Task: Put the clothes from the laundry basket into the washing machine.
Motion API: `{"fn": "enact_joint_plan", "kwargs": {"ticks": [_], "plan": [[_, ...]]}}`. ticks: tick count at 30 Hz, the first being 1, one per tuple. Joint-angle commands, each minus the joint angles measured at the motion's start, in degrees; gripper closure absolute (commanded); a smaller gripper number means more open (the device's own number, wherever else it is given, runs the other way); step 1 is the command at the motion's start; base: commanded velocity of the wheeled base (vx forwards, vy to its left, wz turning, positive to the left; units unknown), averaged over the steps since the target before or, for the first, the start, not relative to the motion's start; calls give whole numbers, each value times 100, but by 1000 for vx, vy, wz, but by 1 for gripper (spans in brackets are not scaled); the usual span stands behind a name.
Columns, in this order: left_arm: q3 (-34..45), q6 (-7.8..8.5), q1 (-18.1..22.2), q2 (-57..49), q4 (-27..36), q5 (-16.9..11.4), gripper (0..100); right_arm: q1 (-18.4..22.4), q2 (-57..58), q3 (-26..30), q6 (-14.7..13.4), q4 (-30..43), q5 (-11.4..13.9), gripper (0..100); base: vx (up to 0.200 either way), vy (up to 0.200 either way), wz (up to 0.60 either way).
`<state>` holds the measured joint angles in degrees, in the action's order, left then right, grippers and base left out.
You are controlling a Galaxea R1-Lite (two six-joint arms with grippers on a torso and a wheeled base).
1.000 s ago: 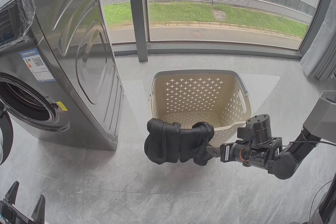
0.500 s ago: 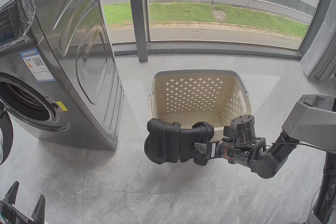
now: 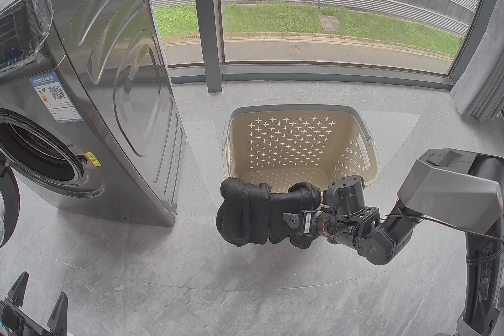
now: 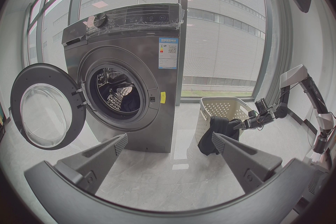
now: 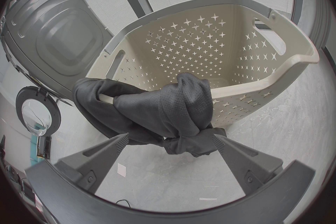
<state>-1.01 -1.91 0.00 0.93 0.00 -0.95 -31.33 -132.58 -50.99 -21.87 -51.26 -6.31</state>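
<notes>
Left of the floor space, grey front-loading washing machine (image 3: 79, 116) stands open. Beside it is a cream perforated plastic laundry basket (image 3: 294, 108), black limp garment (image 3: 252, 219) draped over its near rim. Light, floppy, may slip, so grab the bunched fold. Right gripper (image 5: 169, 139) fingers spread wide at that bunch. Left gripper (image 4: 169, 139) wide, empty.

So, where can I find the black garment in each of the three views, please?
Head view: black garment, low centre, draped over the near rim of the laundry basket.
Left wrist view: black garment far off, hanging on the laundry basket beside the washing machine.
Right wrist view: black garment close up, folded over the laundry basket rim.
Shared landmark: the cream basket's star-shaped holes.
</notes>
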Motion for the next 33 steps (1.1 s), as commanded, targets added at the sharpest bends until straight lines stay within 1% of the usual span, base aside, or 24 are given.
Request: {"fn": "enact_joint_plan", "kwargs": {"ticks": [1, 5, 12, 14, 15, 17, 18, 23, 27, 28, 29, 31, 33], "plan": [[101, -2, 0, -93, 0, -2, 0, 30, -294, -288, -1, 2, 7, 0, 0, 0, 0], [101, -11, 0, -93, 0, 7, 0, 57, -505, -543, -19, 2, -1, 0, 0, 0, 0], [101, -11, 0, -93, 0, 7, 0, 83, -593, -754, -37, -59, -1, 0, 0, 0, 0], [101, -11, 0, -93, 0, 7, 0, 83, -602, -833, -89, -51, -1, 0, 0, 0, 0], [101, -11, 0, -93, 0, 7, 0, 83, -602, -877, -160, -42, 7, 100, 0, 0, 0], [101, -11, 0, -93, 0, 7, 0, 83, -584, -939, -371, 2, 7, 100, 0, 0, 0], [101, -20, 0, -93, 0, 7, 0, 83, -584, -939, -415, 2, 7, 100, 0, 0, 0], [101, -28, 0, -93, 0, 7, 0, 101, -523, -868, -450, -42, 7, 100, 0, 0, 0], [101, -37, 0, -93, 0, 7, 0, 66, -338, -710, -511, -95, 16, 100, 0, 0, 0], [101, -37, 0, -93, 0, 7, 0, 48, -171, -631, -573, -95, 16, 100, 0, 0, 0], [101, -37, 0, -93, 0, 7, 0, 22, 163, -394, -669, -95, 34, 100, 0, 0, 0], [101, -37, 0, -93, 0, 16, 0, 22, 330, -262, -678, -95, 43, 100, 0, 0, 0], [101, -37, 0, -93, 0, 51, 0, 30, 752, 54, -661, -95, 51, 100, 0, 0, 0]]}}
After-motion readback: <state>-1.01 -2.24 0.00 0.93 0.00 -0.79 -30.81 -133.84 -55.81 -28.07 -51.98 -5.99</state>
